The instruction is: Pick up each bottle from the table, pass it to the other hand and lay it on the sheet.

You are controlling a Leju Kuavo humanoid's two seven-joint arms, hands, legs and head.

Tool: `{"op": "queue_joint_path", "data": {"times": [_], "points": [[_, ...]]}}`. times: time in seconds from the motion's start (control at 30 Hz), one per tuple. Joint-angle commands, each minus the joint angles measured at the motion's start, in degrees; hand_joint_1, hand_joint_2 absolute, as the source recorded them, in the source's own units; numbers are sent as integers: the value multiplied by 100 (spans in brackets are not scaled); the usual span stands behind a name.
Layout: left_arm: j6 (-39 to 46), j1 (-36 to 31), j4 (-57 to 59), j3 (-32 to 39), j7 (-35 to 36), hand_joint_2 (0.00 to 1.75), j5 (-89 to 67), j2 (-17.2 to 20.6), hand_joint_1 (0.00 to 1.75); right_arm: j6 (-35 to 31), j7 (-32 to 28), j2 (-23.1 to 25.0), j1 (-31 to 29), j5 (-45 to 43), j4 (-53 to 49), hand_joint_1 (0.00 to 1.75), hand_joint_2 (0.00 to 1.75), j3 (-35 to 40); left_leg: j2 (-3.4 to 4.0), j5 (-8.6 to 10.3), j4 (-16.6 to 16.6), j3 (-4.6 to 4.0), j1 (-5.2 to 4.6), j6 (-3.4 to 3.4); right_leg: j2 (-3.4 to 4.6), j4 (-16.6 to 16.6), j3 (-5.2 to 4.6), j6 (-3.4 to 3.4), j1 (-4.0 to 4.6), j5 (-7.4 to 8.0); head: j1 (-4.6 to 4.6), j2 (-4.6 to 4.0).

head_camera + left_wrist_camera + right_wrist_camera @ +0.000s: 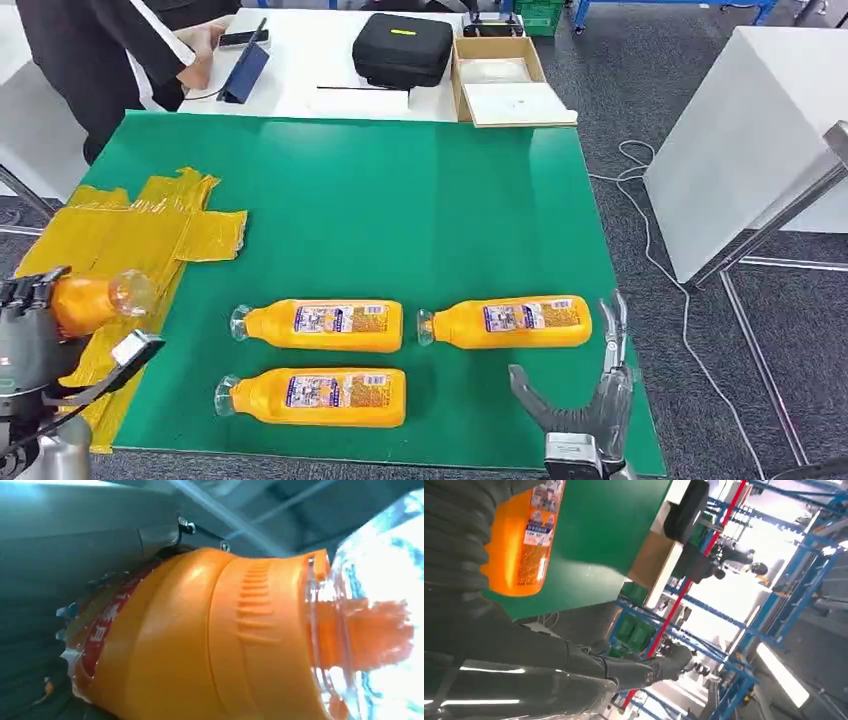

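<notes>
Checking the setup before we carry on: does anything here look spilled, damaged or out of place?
Nothing stands out. Three orange bottles lie tidily on the green table, with no spill visible. The left hand holds a fourth bottle above the crumpled yellow sheet.

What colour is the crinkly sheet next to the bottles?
The sheet is shiny yellow, like gold foil. It shows best in the head view.
</notes>
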Motion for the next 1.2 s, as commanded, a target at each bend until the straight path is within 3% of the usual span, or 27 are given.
{"op": "queue_joint_path", "data": {"times": [0.03, 0.1, 0.47, 1.2], "points": [[9, -490, 1336, 1093, 434, 175, -657, -99, 175, -201, 61, -155, -189, -122, 384, 0, 175, 284, -9, -4, -14, 35, 2, -15, -11, -12, 37, -1, -2, -6, 0, 0], [9, -567, 1709, 788, 1117, 175, -1111, -7, 175, -225, 70, -122, -217, -122, 422, 0, 175, 257, -12, -2, -19, 40, 6, -17, -14, -14, 44, -2, -4, -7, 0, 0], [9, -413, 2317, -412, 2529, 175, -1300, 391, 175, -13, 104, 50, -438, -91, 558, 0, 175, 163, -25, 2, -9, 22, 12, -18, -26, -5, 32, -2, -1, -7, 0, 0], [9, -227, 2282, -629, 2586, 175, -1190, 388, 175, 107, 99, 144, -525, -74, 636, 0, 175, 34, -8, 0, -7, 15, 12, -15, -7, -3, 25, -2, -1, -3, 0, 0]]}}
